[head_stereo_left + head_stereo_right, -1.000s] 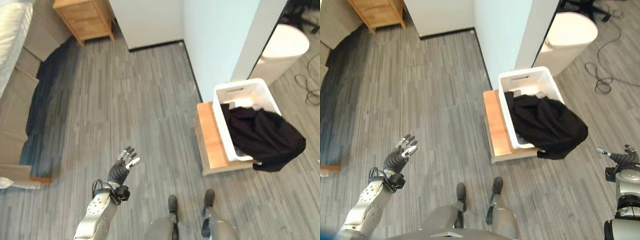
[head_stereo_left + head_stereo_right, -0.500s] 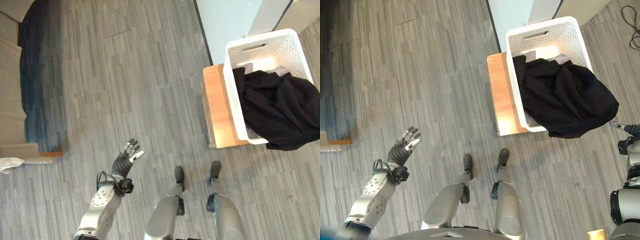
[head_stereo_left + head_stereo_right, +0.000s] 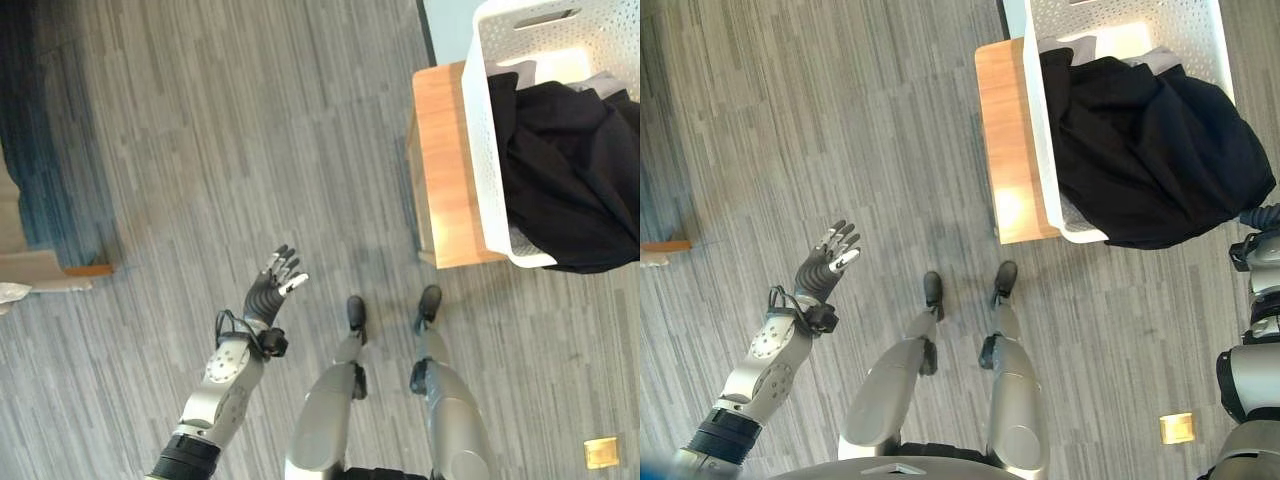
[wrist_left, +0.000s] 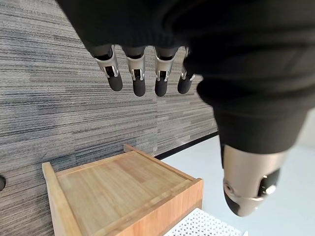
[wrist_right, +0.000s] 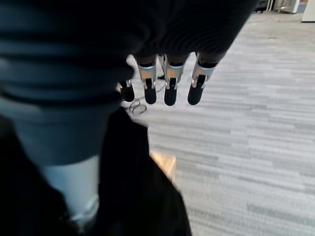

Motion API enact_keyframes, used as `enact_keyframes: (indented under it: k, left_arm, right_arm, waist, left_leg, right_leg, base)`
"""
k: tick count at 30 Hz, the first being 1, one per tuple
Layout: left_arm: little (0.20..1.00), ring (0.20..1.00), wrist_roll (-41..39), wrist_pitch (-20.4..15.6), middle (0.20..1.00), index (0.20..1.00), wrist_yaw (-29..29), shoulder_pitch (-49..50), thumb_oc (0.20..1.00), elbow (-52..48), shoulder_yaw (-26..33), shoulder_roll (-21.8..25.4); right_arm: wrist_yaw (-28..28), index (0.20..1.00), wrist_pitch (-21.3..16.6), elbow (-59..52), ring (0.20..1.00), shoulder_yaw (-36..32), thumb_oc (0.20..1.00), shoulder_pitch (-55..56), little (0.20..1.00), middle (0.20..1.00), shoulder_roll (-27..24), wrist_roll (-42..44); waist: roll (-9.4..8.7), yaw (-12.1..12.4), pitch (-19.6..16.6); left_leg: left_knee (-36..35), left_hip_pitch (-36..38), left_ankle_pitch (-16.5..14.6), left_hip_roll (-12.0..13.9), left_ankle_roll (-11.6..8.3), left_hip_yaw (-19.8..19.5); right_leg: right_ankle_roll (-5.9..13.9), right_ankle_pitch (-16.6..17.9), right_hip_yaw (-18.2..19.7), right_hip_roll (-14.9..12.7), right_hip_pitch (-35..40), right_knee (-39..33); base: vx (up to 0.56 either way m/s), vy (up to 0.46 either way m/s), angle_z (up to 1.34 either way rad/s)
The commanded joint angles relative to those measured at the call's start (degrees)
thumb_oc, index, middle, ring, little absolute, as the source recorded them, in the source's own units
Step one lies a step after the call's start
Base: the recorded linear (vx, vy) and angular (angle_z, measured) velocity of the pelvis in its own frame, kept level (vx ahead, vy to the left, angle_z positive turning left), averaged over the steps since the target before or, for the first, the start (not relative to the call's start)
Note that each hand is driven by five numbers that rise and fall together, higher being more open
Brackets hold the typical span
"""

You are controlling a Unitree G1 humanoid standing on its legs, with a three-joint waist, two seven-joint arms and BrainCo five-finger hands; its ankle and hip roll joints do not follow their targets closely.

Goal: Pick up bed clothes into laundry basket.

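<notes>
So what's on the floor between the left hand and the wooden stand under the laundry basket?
Bare grey floor; in the left eye view, nothing lies between the left hand and the wooden stand.

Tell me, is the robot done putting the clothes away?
Partly. A black garment lies in the white laundry basket, but part of it droops over the rim, so it may need tucking in. Both the left hand and right hand are open and hold nothing.
</notes>
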Motion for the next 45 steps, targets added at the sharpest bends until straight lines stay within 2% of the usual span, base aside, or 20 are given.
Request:
enact_keyframes:
  k: [1,12,13,28,32,36,37,38,39,45]
  left_arm:
    - [1.000,1.000,-0.95,-3.80,1.000,1.000,0.86,1.14,1.000,-5.28,0.83,2.14]
    - [1.000,1.000,-1.25,-4.63,1.000,1.000,1.81,0.46,1.000,-6.56,1.41,2.64]
    - [1.000,1.000,-1.67,-5.08,1.000,1.000,2.22,0.36,1.000,-6.41,1.94,2.66]
    - [1.000,1.000,-3.08,-5.69,1.000,1.000,2.82,-0.27,1.000,-6.20,2.22,2.54]
    - [1.000,1.000,-3.61,-5.61,1.000,1.000,2.75,-0.33,1.000,-5.77,2.84,2.46]
    - [1.000,1.000,-4.01,-5.43,1.000,1.000,2.58,0.69,1.000,-5.74,4.37,2.45]
    - [1.000,1.000,-4.41,-5.50,1.000,1.000,2.17,1.34,1.000,-6.01,4.67,3.18]
    - [1.000,1.000,-4.41,-5.50,1.000,1.000,2.16,1.30,1.000,-6.02,4.65,3.20]
    - [1.000,1.000,-4.88,-5.34,1.000,1.000,1.59,2.00,1.000,-6.21,4.89,3.87]
    - [1.000,1.000,-6.12,-4.83,1.000,1.000,0.47,3.90,1.000,-5.94,5.60,4.84]
  right_arm:
    - [-0.71,1.000,-1.62,0.10,1.000,6.63,1.000,-6.74,1.000,1.000,0.93,-0.92]
    - [-0.60,1.000,-2.15,-0.76,1.000,8.41,1.000,-7.94,1.000,1.000,1.64,-0.54]
    - [-1.00,0.200,-2.19,-1.22,0.200,8.68,0.200,-7.85,0.200,0.200,1.05,-1.10]
    - [-1.88,0.200,-2.55,-4.31,0.200,6.65,0.200,-5.08,0.200,0.200,1.88,-0.36]
    - [-2.08,0.200,-3.28,-12.83,0.200,4.60,0.200,-3.15,0.200,0.200,1.33,1.45]
    - [-3.19,0.200,-4.07,-24.46,0.200,-0.28,0.200,0.36,0.200,0.200,-1.69,1.84]
    - [-3.26,0.200,-4.53,-26.44,0.200,-1.93,0.200,1.20,0.200,0.200,-4.15,2.12]
    - [-3.25,0.200,-4.52,-26.48,0.200,-2.05,0.200,1.27,0.200,0.200,-4.17,2.12]
    - [-3.19,0.200,-4.92,-27.64,0.200,-2.79,0.200,1.05,0.200,0.200,-7.04,2.58]
    - [-2.73,0.200,-5.45,-26.73,0.200,-4.34,0.200,0.97,0.200,0.200,-11.21,4.35]
  waist:
    - [-1.10,1.18,0.19]
    - [-1.27,1.26,1.91]
    - [-1.66,1.23,2.22]
    - [-2.47,0.63,1.84]
    - [-3.79,-0.07,0.69]
    - [-5.25,-0.83,-1.19]
    - [-6.10,-0.74,-2.14]
    - [-6.20,-0.76,-2.10]
    - [-6.97,-0.56,-3.26]
    - [-8.70,-0.06,-5.20]
  left_leg:
    - [0.00,-2.18,0.42,1.05,-3.29,-6.03]
    - [0.00,-3.99,0.84,0.74,-3.33,-6.41]
    - [0.00,-5.03,1.04,0.78,-3.35,-6.67]
    - [0.00,-2.70,0.42,0.59,-3.28,-6.94]
    - [0.00,-1.01,0.17,0.59,-3.20,-6.90]
    - [0.00,1.82,-1.08,0.92,-3.16,-6.72]
    - [0.00,2.95,-1.57,0.95,-3.08,-6.66]
    - [0.00,2.77,-1.24,0.83,-3.04,-6.65]
    - [0.00,4.09,-2.00,0.97,-3.00,-6.68]
    - [0.00,5.87,-2.31,0.61,-2.69,-7.14]
  right_leg:
    - [7.76,-2.69,1.54,-2.65,-0.41,0.68]
    - [7.85,-2.11,1.42,-2.64,-2.21,0.68]
    - [7.91,-1.94,1.29,-2.62,-3.16,0.68]
    - [7.96,-2.29,0.71,-2.90,-0.68,0.68]
    - [7.98,-2.51,0.59,-2.97,1.14,0.68]
    - [8.08,-3.30,0.39,-2.89,3.83,0.68]
    - [8.18,-3.59,0.14,-2.99,5.15,0.68]
    - [8.15,-3.34,0.16,-3.11,4.97,0.68]
    - [8.27,-3.82,-0.21,-3.22,6.36,0.68]
    - [8.26,-4.41,-0.68,-3.48,8.65,0.68]
  base:
    - [-0.05,0.021,-0.01]
    - [0.00,0.000,0.00]
    - [0.00,0.000,0.00]
    - [0.00,0.000,0.00]
    - [0.03,0.006,0.01]
    - [0.05,0.003,0.01]
    - [0.04,-0.004,-0.01]
    - [0.07,-0.012,-0.03]
    - [0.00,0.000,0.00]
    - [0.03,0.002,0.08]
